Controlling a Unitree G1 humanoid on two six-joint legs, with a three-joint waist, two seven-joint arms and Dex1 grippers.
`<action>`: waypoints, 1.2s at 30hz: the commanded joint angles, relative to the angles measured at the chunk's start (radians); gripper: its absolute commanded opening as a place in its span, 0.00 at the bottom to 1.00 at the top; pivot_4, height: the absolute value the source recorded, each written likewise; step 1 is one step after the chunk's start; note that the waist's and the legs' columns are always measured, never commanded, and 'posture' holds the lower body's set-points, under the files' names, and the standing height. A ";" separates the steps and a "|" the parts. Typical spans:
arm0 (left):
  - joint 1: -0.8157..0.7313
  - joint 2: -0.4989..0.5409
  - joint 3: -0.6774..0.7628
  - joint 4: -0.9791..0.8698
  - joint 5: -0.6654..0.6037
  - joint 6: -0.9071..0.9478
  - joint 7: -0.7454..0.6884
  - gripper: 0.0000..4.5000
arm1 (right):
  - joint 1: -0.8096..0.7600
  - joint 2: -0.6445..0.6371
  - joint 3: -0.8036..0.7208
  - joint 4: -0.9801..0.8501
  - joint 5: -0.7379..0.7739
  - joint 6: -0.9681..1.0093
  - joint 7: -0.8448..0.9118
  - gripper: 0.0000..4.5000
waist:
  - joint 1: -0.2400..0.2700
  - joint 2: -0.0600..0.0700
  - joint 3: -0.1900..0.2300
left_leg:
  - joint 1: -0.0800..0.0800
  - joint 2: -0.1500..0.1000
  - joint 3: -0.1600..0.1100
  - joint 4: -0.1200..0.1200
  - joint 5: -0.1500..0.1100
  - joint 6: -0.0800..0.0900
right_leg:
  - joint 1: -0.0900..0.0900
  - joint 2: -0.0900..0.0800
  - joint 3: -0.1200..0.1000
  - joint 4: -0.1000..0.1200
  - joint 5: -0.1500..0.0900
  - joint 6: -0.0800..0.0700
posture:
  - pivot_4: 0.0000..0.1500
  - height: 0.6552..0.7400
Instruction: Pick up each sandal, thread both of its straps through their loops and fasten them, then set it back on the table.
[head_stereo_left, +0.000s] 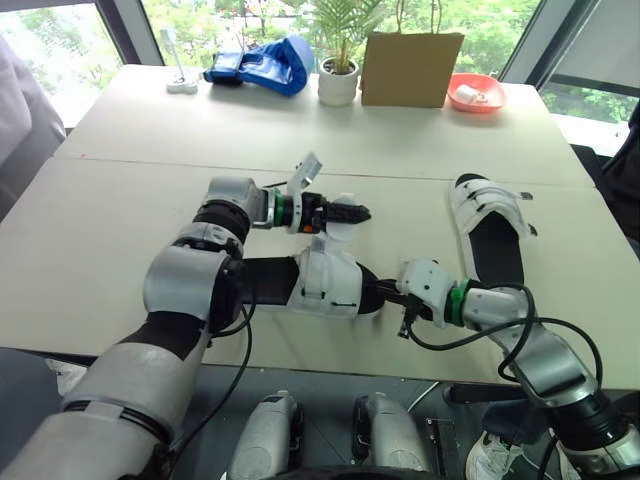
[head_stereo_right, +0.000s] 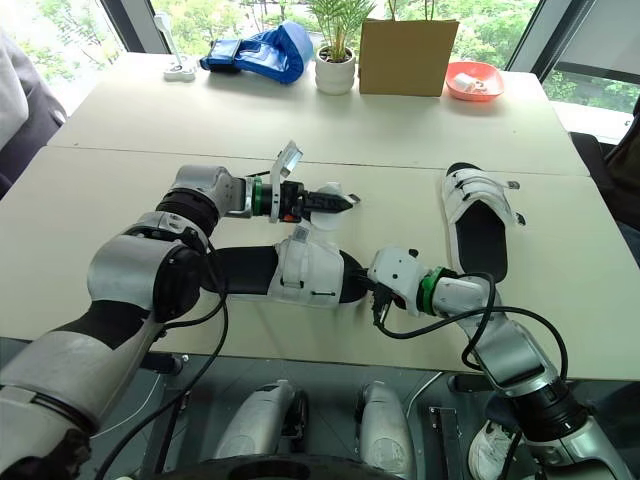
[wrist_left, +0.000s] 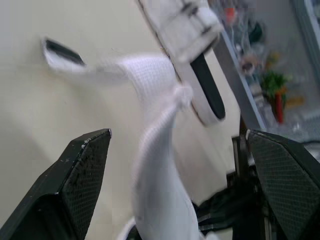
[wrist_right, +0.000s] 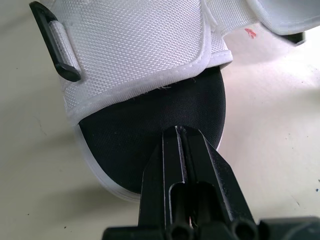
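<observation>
Left wrist view: left gripper (wrist_left: 177, 137) is gaping around the black-soled sandal's (head_stereo_left: 325, 285) white woven strap (wrist_left: 150, 165) on the table's (head_stereo_left: 120, 230) near half. Right gripper (wrist_right: 180, 132), fingers together, is pinning the toe. Pinching near the strap's tip is looking wisest.

Woven white cloth sandal (wrist_right: 140, 45), matt table (head_stereo_left: 100, 230)

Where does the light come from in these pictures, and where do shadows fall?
Left eye view: daylight comes through the windows behind the table, the left pane glaring white. Right wrist view: the sandal casts a soft shadow on the table around its toe.
</observation>
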 joint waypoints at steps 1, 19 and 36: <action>-0.045 -0.009 0.072 -0.005 -0.053 -0.030 0.077 0.94 | 0.030 -0.016 -0.005 0.010 -0.027 0.023 -0.004 0.00 | 0.000 0.000 0.000 | 0.000 0.000 0.000 0.000 0.000 0.000 | 0.000 0.000 0.000 0.000 0.000 0.000 | 1.00 0.77; 0.000 0.013 -0.139 -0.144 0.066 -0.295 -0.325 0.03 | 0.037 -0.014 0.002 0.006 -0.034 0.023 -0.016 0.00 | -0.001 0.000 0.000 | 0.000 0.000 0.001 0.000 0.000 0.000 | 0.000 0.001 -0.001 0.000 0.000 0.000 | 1.00 0.77; 0.334 0.249 -0.288 -0.375 0.593 -2.411 0.141 0.03 | 0.026 -0.018 0.010 0.031 -0.044 0.006 0.014 0.00 | 0.021 0.002 -0.002 | 0.001 0.000 0.001 -0.001 0.000 -0.001 | 0.001 -0.004 -0.002 -0.004 0.003 -0.003 | 1.00 0.77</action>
